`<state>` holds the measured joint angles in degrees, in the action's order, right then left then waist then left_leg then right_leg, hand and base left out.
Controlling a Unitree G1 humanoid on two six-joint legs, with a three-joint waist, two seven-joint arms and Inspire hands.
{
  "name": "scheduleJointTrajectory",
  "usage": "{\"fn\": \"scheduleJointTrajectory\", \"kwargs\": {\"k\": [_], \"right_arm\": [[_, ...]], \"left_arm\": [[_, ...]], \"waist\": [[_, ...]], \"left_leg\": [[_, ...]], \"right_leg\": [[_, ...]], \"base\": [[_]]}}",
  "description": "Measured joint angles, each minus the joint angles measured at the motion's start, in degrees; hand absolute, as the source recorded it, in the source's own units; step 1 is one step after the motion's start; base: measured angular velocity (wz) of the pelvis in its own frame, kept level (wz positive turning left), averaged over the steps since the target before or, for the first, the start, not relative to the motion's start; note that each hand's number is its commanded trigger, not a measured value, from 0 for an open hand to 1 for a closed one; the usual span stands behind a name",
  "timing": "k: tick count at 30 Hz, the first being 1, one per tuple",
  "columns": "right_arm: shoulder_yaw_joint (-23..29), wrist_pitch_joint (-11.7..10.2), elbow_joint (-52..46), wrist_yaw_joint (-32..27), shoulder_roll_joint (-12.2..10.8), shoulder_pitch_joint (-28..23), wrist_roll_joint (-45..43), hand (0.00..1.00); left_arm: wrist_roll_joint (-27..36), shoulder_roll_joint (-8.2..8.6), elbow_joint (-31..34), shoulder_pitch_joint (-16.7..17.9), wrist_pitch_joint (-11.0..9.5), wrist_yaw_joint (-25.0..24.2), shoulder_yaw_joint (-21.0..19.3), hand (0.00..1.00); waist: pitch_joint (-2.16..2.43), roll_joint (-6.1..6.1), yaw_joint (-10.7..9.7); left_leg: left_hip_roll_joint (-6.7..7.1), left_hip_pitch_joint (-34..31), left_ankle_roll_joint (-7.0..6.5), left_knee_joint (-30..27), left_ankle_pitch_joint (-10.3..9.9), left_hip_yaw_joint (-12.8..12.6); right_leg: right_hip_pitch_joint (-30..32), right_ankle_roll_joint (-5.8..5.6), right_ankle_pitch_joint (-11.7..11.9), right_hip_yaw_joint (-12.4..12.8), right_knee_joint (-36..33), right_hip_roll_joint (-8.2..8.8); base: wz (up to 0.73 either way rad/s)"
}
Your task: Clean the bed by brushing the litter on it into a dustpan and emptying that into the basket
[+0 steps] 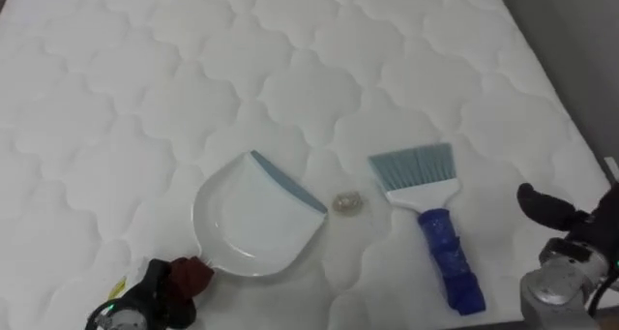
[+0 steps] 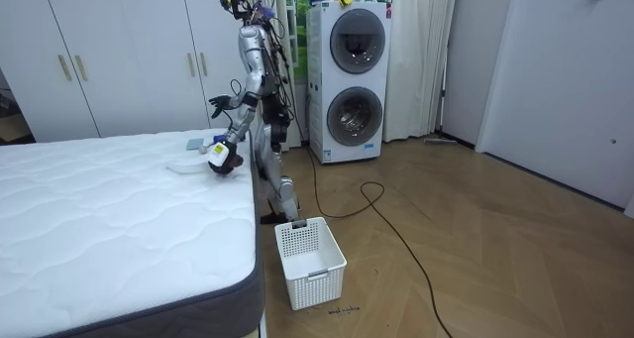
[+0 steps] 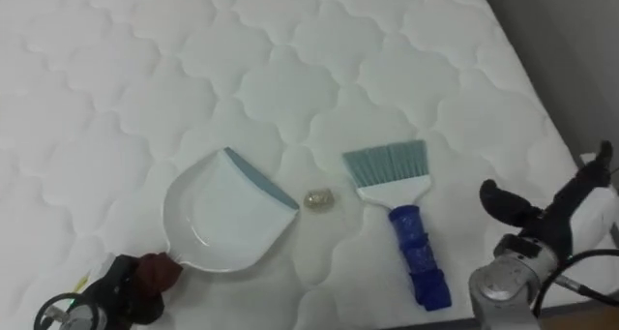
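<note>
A white dustpan (image 1: pixel 253 217) with a grey-blue lip lies on the quilted white mattress (image 1: pixel 145 78). Its dark red handle (image 1: pixel 191 273) points toward me, and my left hand (image 1: pixel 145 293) is curled round it at the lower left. A small crumpled scrap (image 1: pixel 348 204) rests just right of the pan's lip. Right of the scrap lies a brush (image 1: pixel 440 241) with pale blue bristles and a blue handle, held by nothing. My right hand (image 1: pixel 553 212) hovers open right of the brush handle, clear of it. In the room view I stand at the bed's corner with my right hand (image 2: pixel 220 103) raised.
The mattress's right edge (image 1: pixel 571 127) runs close beside my right hand. A white laundry basket (image 2: pixel 310 262) stands on the wooden floor by the bed's corner. Behind me is a stacked washer and dryer (image 2: pixel 347 80). White wardrobes (image 2: pixel 119 51) line the wall.
</note>
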<state>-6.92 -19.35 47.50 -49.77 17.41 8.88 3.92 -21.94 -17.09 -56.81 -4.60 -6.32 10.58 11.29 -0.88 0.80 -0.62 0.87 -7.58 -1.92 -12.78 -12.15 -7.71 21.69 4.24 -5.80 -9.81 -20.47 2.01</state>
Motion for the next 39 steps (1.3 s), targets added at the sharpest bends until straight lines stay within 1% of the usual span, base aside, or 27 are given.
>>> {"fn": "scheduleJointTrajectory", "kwargs": {"k": [3, 5, 7, 10, 13, 14, 15, 19, 21, 23, 24, 26, 29, 32, 37, 39], "right_arm": [[-2.2, -0.1, 0.0, 0.0, 0.0, 0.3, 0.0, 0.00], [-4.6, -0.2, 0.2, 0.0, 0.1, 0.3, -0.4, 0.00], [-5.6, -0.7, 1.0, 0.0, 0.1, 0.2, -1.2, 0.00], [-6.1, -0.8, 1.5, 0.5, 0.2, 0.3, -2.0, 0.00], [-6.9, -1.2, 3.9, 1.2, 0.5, 0.6, -3.4, 0.00], [-7.0, -1.2, 4.3, 1.4, 0.5, 0.6, -4.6, 0.00], [-7.0, -1.2, 4.5, 1.7, 0.5, 0.6, -4.9, 0.00], [-7.1, -1.1, 5.6, 2.5, 0.4, 0.6, -6.7, 0.00], [-7.1, -0.6, 5.6, 3.0, 0.4, 0.6, -6.7, 0.00], [-7.1, -0.4, 5.1, 4.0, 0.5, 0.5, -6.7, 0.00], [-7.1, -0.3, 5.0, 4.2, 0.5, 0.6, -6.7, 0.00], [-7.2, -0.1, 4.9, 4.6, 0.8, 0.6, -6.6, 0.00], [-7.7, 0.1, 4.9, 5.0, 1.1, 0.5, -6.7, 0.00], [-8.3, 0.3, 4.9, 5.6, 1.1, 0.5, -6.7, 0.00], [-9.1, 0.8, 4.9, 7.8, 1.1, 0.5, -6.7, 0.00], [-9.3, 1.4, 5.0, 8.6, 1.1, 0.5, -6.7, 0.00]], "left_arm": [[-0.1, -0.03, 0.0, -0.7, 0.1, 0.0, 0.9, 1.00], [0.0, -0.14, 0.0, -0.9, 0.1, 0.0, 1.6, 1.00], [0.0, -0.35, 0.0, -1.2, -0.1, 0.0, 2.2, 1.00], [1.1, -0.56, 0.1, -1.5, -0.2, 0.0, 3.5, 1.00], [2.2, -0.69, 0.2, -1.9, -0.2, -0.2, 4.8, 1.00], [2.1, -0.69, 0.4, -1.9, -0.1, -0.4, 4.8, 1.00], [2.1, -0.69, 0.7, -1.8, -0.1, -0.6, 4.8, 1.00], [2.0, -1.42, 2.4, -1.8, 0.5, -2.3, 5.1, 1.00], [1.5, -1.79, 4.3, -1.5, 1.3, -2.5, 5.3, 1.00], [1.4, -2.32, 7.2, -0.2, 2.5, -2.9, 5.6, 1.00], [1.3, -2.54, 8.0, 0.1, 2.7, -3.0, 5.7, 1.00], [1.0, -3.48, 10.7, 0.9, 3.5, -3.9, 6.6, 1.00], [-0.3, -4.83, 12.8, 1.8, 3.7, -4.9, 7.0, 1.00], [-0.3, -5.03, 13.2, 2.1, 4.0, -5.2, 7.1, 1.00], [-1.4, -5.03, 13.2, 2.1, 4.6, -5.2, 7.0, 1.00], [-1.4, -5.03, 13.3, 2.1, 4.8, -5.2, 7.0, 1.00]], "waist": [[-0.07, 0.01, 0.8], [-0.12, 0.10, 0.8], [-0.19, 0.21, 0.7], [-0.27, 0.39, 0.8], [-0.50, 0.86, 0.7], [-0.68, 1.15, 0.8], [-0.73, 1.24, 0.7], [-0.61, 1.44, 0.8], [-0.61, 1.45, 0.7], [-0.48, 1.65, 0.7], [-0.44, 1.71, 0.7], [-0.13, 2.15, 0.7], [0.17, 2.60, 0.5], [0.33, 2.85, 0.3], [0.34, 2.86, -0.4], [0.35, 2.88, -0.5]], "left_leg": [[-0.10, -0.8, 0.00, 0.0, 0.0, -0.1], [-0.15, -1.0, 0.00, 0.0, 0.0, 0.0], [-0.15, -1.1, 0.00, 0.0, 0.0, -0.1], [-0.18, -1.3, 0.00, 0.0, 0.0, 0.0], [-0.18, -1.8, 0.00, -0.1, 0.0, 0.1], [-0.17, -1.9, 0.00, 0.0, 0.0, 0.0], [-0.15, -2.0, 0.00, 0.0, 0.0, 0.0], [-0.05, -2.8, 0.00, -0.2, 0.0, -0.1], [-0.03, -3.1, 0.00, -0.6, 0.0, -0.1], [-0.08, -3.2, 0.00, -0.7, 0.0, -0.1], [-0.10, -3.2, 0.00, -0.7, 0.0, -0.1], [-0.12, -3.3, 0.00, -0.8, 0.0, -0.1], [-0.11, -3.3, 0.00, -1.0, 0.0, -0.1], [-0.06, -3.1, 0.00, -1.0, 0.0, -0.1], [-0.03, -2.8, 0.00, -0.8, 0.0, -0.2], [-0.02, -2.7, 0.00, -0.8, 0.0, -0.3]], "right_leg": [[0.5, 0.19, -0.1, -0.5, 0.0, 0.05], [0.3, 0.27, -0.2, -1.2, 0.4, 0.06], [0.2, 0.29, -0.2, -1.5, 0.8, 0.03], [0.3, 0.27, -0.2, -1.9, 1.0, 0.14], [0.4, 0.14, -0.3, -2.3, 1.1, 0.41], [0.5, 0.01, -0.3, -2.5, 1.0, 0.55], [0.6, -0.06, -0.4, -2.5, 0.9, 0.62], [1.2, -0.21, -0.5, -2.8, 0.8, 0.86], [1.4, -0.22, -0.5, -3.0, 0.8, 0.98], [1.4, -0.21, -0.5, -3.2, 0.8, 1.04], [1.4, -0.21, -0.5, -3.3, 0.8, 1.05], [1.4, -0.21, -0.5, -3.6, 0.8, 1.15], [1.2, -0.21, -0.5, -3.8, 0.7, 1.30], [1.1, -0.21, -0.5, -3.8, 0.4, 1.42], [1.1, -0.16, -0.4, -3.7, -0.1, 1.46], [1.1, -0.07, -0.4, -3.6, -0.1, 1.42]], "base": [[0.04], [0.08], [0.10], [0.05], [0.08], [0.09], [0.05], [0.03], [0.06], [0.00], [0.05], [0.07], [0.03], [0.00], [0.00], [0.00]]}}
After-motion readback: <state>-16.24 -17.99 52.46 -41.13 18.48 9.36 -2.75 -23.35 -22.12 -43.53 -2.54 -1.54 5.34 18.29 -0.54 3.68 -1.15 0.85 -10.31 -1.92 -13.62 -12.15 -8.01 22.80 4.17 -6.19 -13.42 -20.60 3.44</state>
